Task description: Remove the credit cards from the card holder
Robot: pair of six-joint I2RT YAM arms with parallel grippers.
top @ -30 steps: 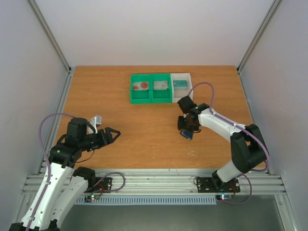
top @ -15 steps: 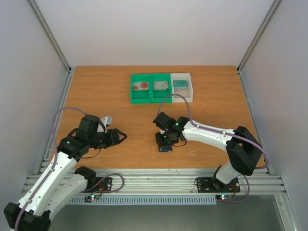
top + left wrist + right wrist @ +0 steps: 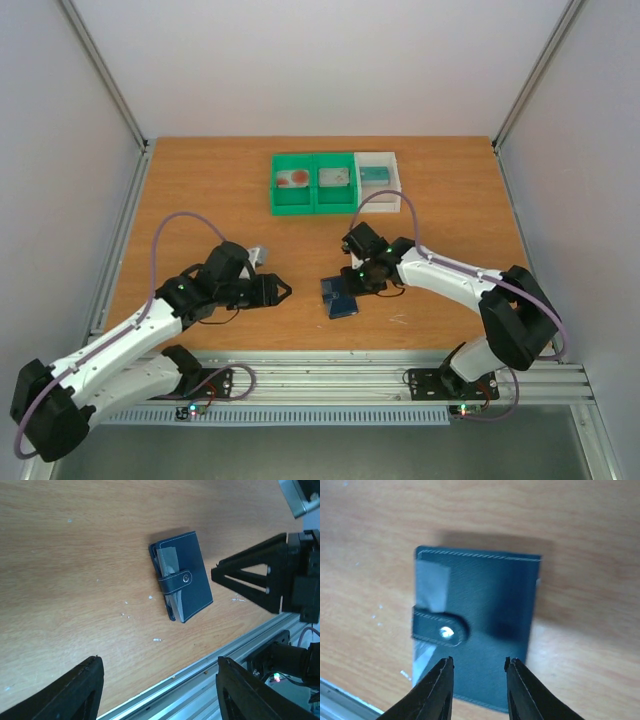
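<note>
Left of centre, the left gripper (image 3: 280, 291) hovers over the table (image 3: 200, 200), fingers spread wide. At centre lies the strapped-shut card holder (image 3: 340, 297) – a grey card (image 3: 167, 560) peeking out – with the right gripper (image 3: 477, 664) just over it, fingers slightly parted.

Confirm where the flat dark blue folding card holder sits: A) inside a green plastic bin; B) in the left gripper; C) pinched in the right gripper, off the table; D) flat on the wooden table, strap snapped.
D: the card holder lies flat on the wooden table, strap fastened; the right gripper and left gripper stand open.
</note>
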